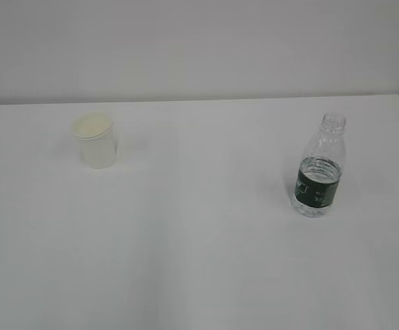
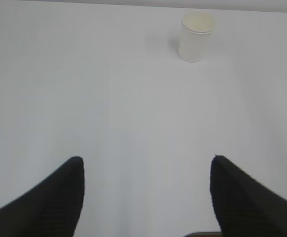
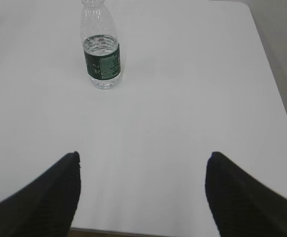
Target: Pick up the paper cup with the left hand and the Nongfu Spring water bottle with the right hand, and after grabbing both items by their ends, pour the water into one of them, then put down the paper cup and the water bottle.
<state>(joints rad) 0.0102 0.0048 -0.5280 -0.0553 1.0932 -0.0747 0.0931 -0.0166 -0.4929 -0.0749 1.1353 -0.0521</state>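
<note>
White tabletop (image 1: 199,261) is filling nearly everything you are looking at, with a plain pale wall (image 1: 199,48) running behind its far edge.

You are seeing the paper cup (image 1: 96,140) standing upright on the left side of the exterior view, mouth up, with bare surface all round it. The Nongfu Spring water bottle (image 1: 319,168) is standing upright on the right side, well apart from the cup, uncapped, its dark green label band wrapping the middle. The water (image 1: 318,165) is sitting inside it, its surface lying about level with the top of the label.

Neither arm is showing in the exterior view; you are only getting them through the wrist cameras. Your left gripper (image 2: 147,170) is hovering above the tabletop with its two black fingers (image 2: 59,197) spread wide and nothing between them. It is pointing across the surface toward the far edge, and the cup (image 2: 196,37) is sitting well ahead of it, off to the right of its centre line.

Your right gripper (image 3: 142,165) is holding a matching pose: fingers (image 3: 242,197) spread wide, gripping nothing, hanging over bare tabletop. The bottle (image 3: 101,49) is standing well ahead of it, to the left of its centre line. The tabletop's right edge (image 3: 274,84) is running diagonally along that view's right side.
</note>
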